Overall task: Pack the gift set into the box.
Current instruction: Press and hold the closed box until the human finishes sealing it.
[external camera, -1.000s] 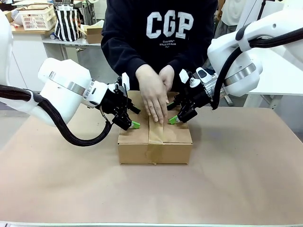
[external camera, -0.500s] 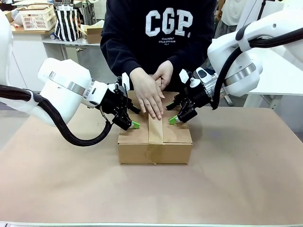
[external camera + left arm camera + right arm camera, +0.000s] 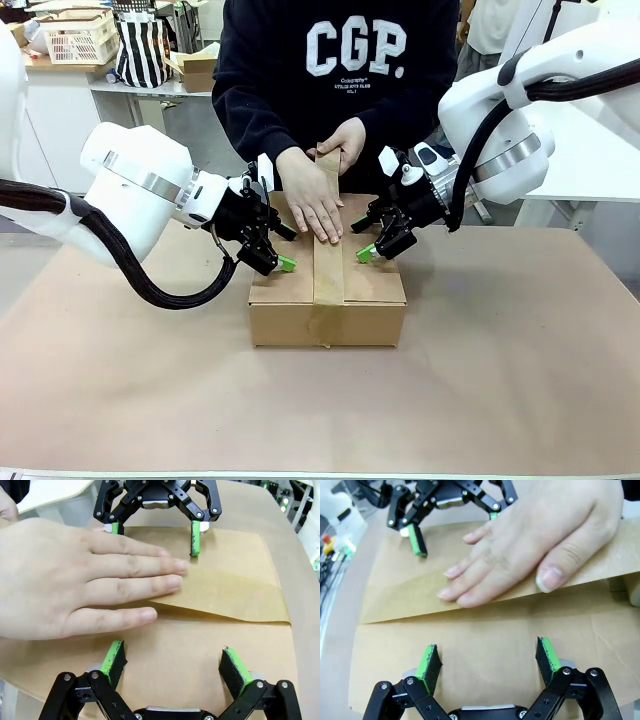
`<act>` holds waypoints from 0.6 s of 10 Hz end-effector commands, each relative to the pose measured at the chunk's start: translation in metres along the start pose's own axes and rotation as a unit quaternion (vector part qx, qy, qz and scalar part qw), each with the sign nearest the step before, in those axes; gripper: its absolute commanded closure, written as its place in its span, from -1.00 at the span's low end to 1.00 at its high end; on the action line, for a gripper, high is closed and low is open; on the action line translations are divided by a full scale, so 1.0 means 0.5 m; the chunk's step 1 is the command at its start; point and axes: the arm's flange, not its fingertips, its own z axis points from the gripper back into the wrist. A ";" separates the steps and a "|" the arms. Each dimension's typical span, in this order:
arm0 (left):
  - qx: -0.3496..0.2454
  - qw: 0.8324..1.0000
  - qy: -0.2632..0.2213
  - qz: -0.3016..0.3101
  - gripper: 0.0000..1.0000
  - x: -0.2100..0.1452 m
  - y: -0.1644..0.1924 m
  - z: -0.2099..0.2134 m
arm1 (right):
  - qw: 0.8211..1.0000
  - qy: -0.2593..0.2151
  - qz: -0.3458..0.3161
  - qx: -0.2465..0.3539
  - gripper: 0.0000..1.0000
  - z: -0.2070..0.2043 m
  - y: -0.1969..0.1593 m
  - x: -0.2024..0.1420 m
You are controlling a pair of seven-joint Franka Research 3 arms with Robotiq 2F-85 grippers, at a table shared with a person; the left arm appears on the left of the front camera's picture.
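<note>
Two open grippers on closed box (image 3: 327,300), person's hand (image 3: 312,198) flattening tape (image 3: 328,270)

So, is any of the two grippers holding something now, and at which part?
No. The left gripper and the right gripper are both open, fingers resting on the closed box, gripping nothing. Only the person's hand presses the tape down.

i am looking across a table (image 3: 520,400) covered in brown paper. behind it a person in a dark sweatshirt (image 3: 300,90) printed "cgp" is standing. far left, a white lattice basket (image 3: 78,38) is sitting on a white counter (image 3: 60,75), a black-and-white striped bag (image 3: 140,50) is standing beside it, and a small brown carton (image 3: 198,70) is lying just right of the bag.
</note>
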 end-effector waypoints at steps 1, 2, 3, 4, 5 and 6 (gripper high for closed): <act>0.001 1.000 0.004 -0.005 -1.00 -0.006 -0.006 -0.003 | 1.000 0.000 0.003 0.000 -1.00 -0.002 0.001 -0.002; 0.001 1.000 0.004 -0.005 -1.00 -0.006 -0.006 -0.003 | 1.000 0.000 0.003 0.000 -1.00 -0.002 0.001 -0.002; 0.001 1.000 0.004 -0.005 -1.00 -0.006 -0.006 -0.003 | 1.000 0.000 0.003 0.000 -1.00 -0.002 0.001 -0.002; 0.001 1.000 0.004 -0.005 -1.00 -0.006 -0.006 -0.003 | 1.000 0.000 0.003 0.000 -1.00 -0.002 0.001 -0.002; 0.001 1.000 0.004 -0.005 -1.00 -0.006 -0.006 -0.003 | 1.000 0.000 0.003 0.000 -1.00 -0.002 0.001 -0.002; 0.001 1.000 0.004 -0.005 -1.00 -0.006 -0.006 -0.003 | 1.000 0.000 0.003 0.000 -1.00 -0.002 0.001 -0.002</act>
